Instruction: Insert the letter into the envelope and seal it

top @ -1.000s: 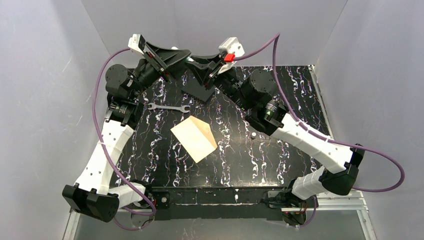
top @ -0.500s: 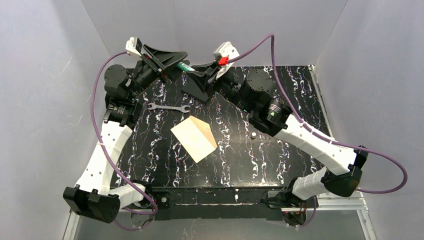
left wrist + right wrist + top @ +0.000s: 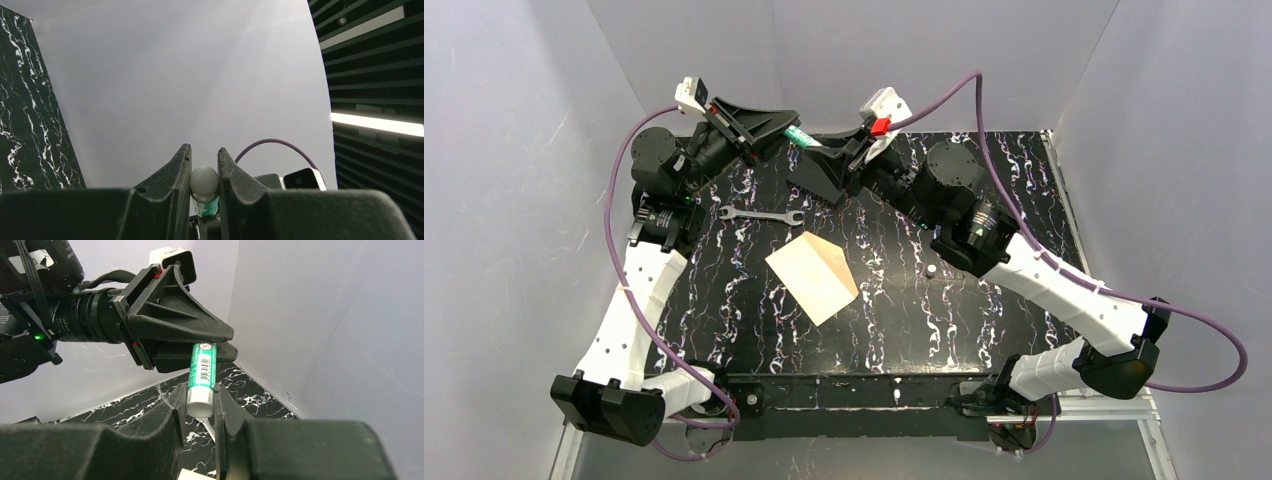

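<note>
Jaws well apart from envelope [image 3: 809, 280]

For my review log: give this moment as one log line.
left fingers, right fingers: both shut on glue stick | envelope: on table, untouched

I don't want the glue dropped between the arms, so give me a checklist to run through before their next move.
1. Left gripper shut on the glue stick's rounded white end: ok.
2. Right gripper shut on the stick's other end: ok.
3. Stick held off the table: ok.
4. Cap removed: cannot tell.
5. Envelope flat on the table, apart from the wrench and both arms: ok.
6. What is inside the envelope: cannot tell.
</note>
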Controlling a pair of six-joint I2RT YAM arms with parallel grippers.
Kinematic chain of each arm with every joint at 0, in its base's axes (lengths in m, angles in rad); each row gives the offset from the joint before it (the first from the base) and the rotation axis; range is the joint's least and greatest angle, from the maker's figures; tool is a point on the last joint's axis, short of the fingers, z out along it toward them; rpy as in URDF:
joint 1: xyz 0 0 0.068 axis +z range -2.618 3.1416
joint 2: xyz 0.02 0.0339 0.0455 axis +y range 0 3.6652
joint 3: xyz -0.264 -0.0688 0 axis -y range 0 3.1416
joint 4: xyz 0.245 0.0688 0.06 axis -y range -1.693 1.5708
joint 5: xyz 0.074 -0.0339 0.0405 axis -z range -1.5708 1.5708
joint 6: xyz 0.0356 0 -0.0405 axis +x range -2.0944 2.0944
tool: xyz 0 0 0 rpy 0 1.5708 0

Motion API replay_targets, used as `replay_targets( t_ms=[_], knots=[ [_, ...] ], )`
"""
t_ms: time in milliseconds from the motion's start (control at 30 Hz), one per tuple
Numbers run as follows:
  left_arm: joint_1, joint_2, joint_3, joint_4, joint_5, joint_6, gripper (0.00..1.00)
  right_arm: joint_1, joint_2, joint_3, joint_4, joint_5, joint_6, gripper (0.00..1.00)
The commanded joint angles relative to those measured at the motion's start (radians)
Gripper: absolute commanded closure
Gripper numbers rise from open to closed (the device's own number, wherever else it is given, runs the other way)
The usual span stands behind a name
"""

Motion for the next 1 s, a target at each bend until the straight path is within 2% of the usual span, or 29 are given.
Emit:
replay_targets(
  t_ms=[0,33,67,200,233,300,467,633,800,967],
  knots=[
    [0.003,-0.022,0.043,0.015,0.046,-0.023,1.00,-0.004,-0.004,0.003,0.084,-0.022,0.001,0.99],
    [0.003,-0.021,0.040,0.015,0.048,-0.034,1.00,-0.004,0.001,0.003,0.092,-0.022,0.002,0.99],
    [0.003,-0.021,0.036,0.015,0.048,-0.048,1.00,-0.004,0.004,0.001,0.103,-0.022,0.002,0.93],
    [0.003,-0.016,0.018,0.015,0.037,-0.119,1.00,-0.004,-0.013,-0.057,0.181,-0.008,0.004,0.45],
    [0.003,-0.014,0.018,0.015,0.033,-0.139,1.00,-0.004,-0.022,-0.083,0.217,-0.007,0.000,0.37],
    [0.003,-0.009,0.016,0.015,0.028,-0.182,1.00,-0.005,-0.041,-0.157,0.302,-0.023,-0.016,0.28],
    [0.004,-0.011,-0.002,0.015,0.023,-0.261,1.00,-0.004,-0.045,-0.269,0.535,-0.051,-0.065,0.27],
    [0.003,-0.025,-0.038,0.016,0.022,-0.284,1.00,-0.004,-0.022,-0.299,0.685,-0.061,-0.108,0.30],
    [0.003,-0.030,-0.039,0.016,0.025,-0.261,1.00,-0.004,-0.012,-0.269,0.680,-0.053,-0.126,0.30],
    [0.002,-0.010,0.018,0.016,0.052,-0.209,1.00,-0.004,0.025,-0.190,0.564,-0.071,-0.145,0.34]
  ],
)
